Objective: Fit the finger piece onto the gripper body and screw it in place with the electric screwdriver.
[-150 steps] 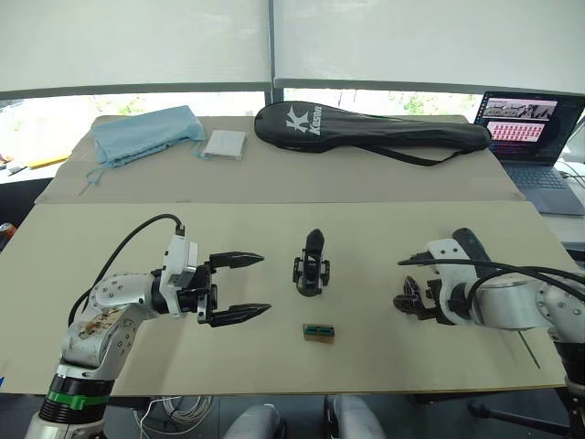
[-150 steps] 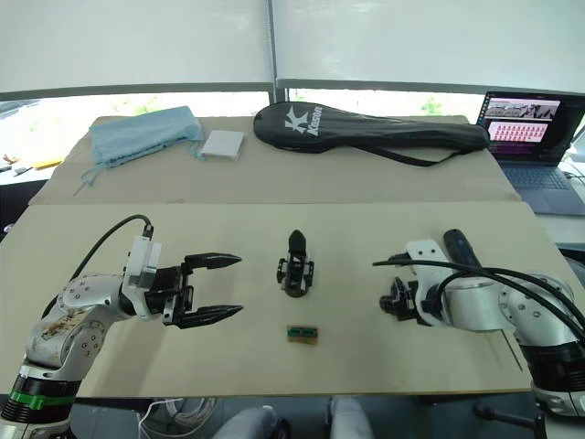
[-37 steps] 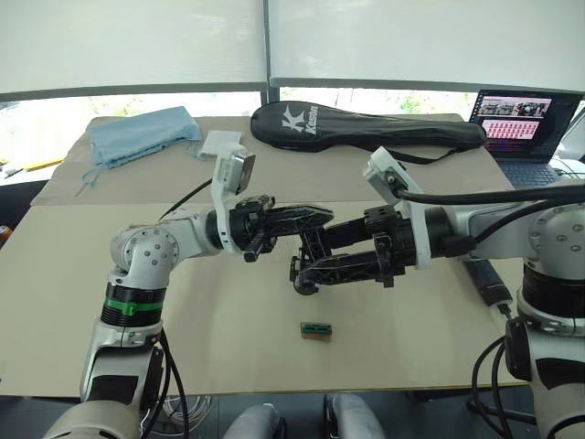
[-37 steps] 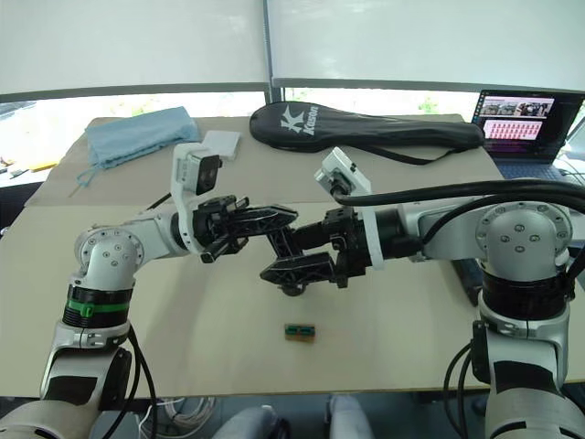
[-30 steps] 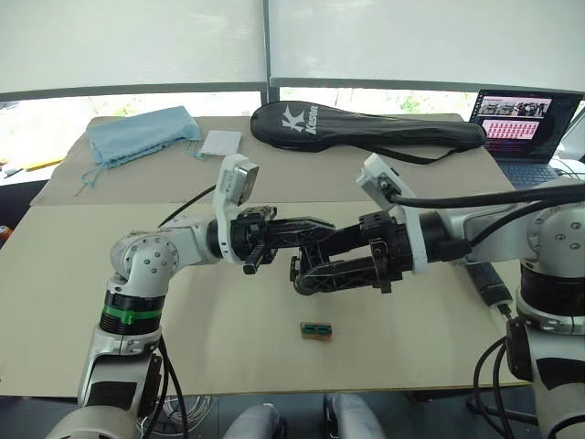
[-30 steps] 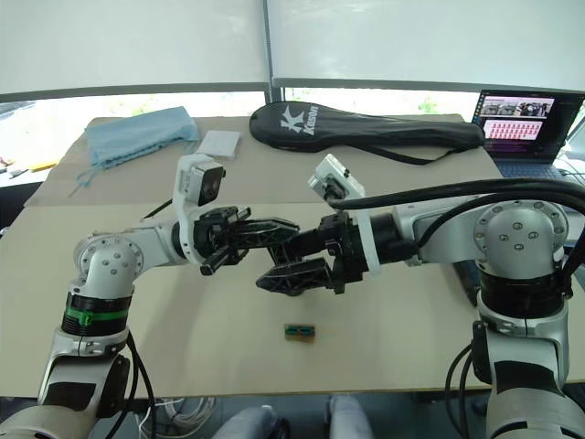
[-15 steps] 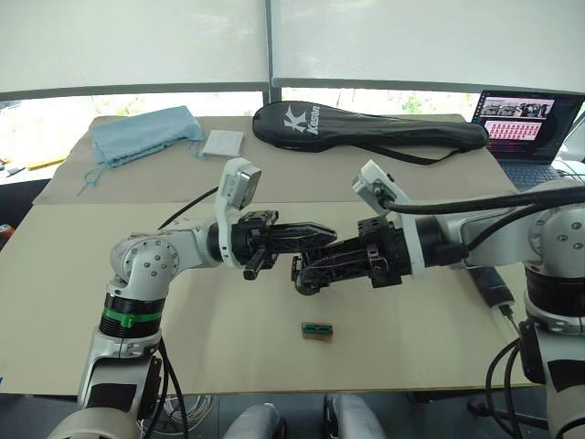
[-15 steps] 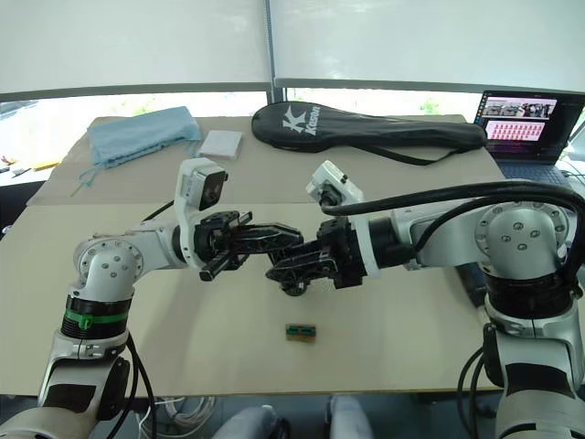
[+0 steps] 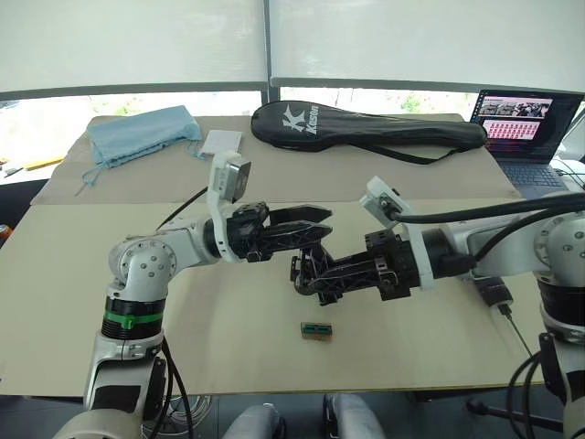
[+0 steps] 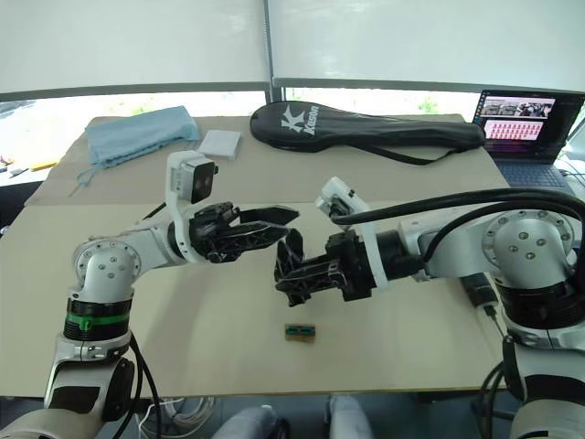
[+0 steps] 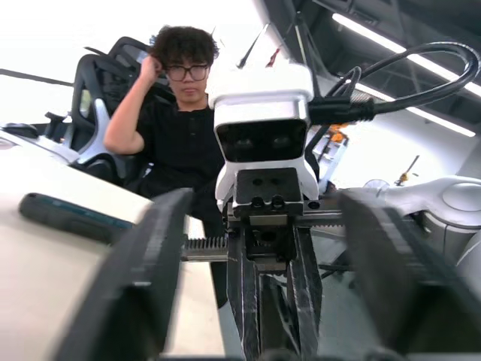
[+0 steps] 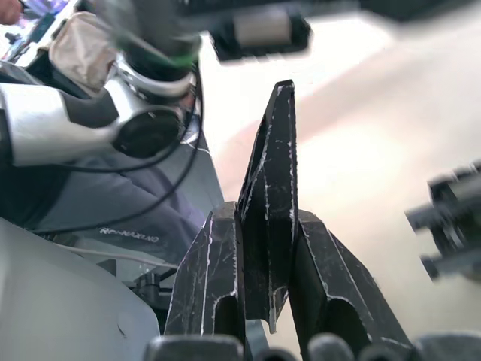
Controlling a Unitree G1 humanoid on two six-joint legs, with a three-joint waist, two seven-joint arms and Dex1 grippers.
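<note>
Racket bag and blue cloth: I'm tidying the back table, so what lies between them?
A small white pad, nearer the blue cloth than the racket bag; the left eye view shows it.

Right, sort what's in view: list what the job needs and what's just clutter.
Job: gripper body, finger piece held in the right tool, electric screwdriver.
Clutter: small green block, blue cloth, white pad, racket bag, laptop.

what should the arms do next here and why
Probably lower the open left gripper onto the gripper body to steady it. The right gripper is already shut on the finger piece well above the body, which nothing holds, and the left hovers well above it too.
</note>
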